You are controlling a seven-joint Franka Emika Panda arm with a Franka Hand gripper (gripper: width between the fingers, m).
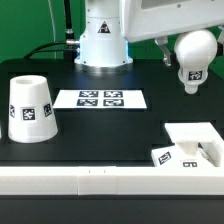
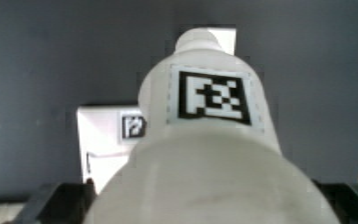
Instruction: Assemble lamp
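here, claw (image 1: 186, 44): clenched on the bulb's round head, so the neck points down, ready to be seated.
bulb (image 1: 194, 58): in the air, well above the base; the wrist view sights the base just past the neck.
base (image 1: 190, 148): flat on the table (image 1: 100, 135), probably the bulb's target.
shade (image 1: 30, 105): upright, well apart at the exterior view's left, likely last.

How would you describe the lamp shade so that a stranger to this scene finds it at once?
Find the marker board lying flat in the middle of the black table. Toward the exterior view's left of it stands the shade. It is the only tapered cup, wider at the bottom, with a square tag on its side.
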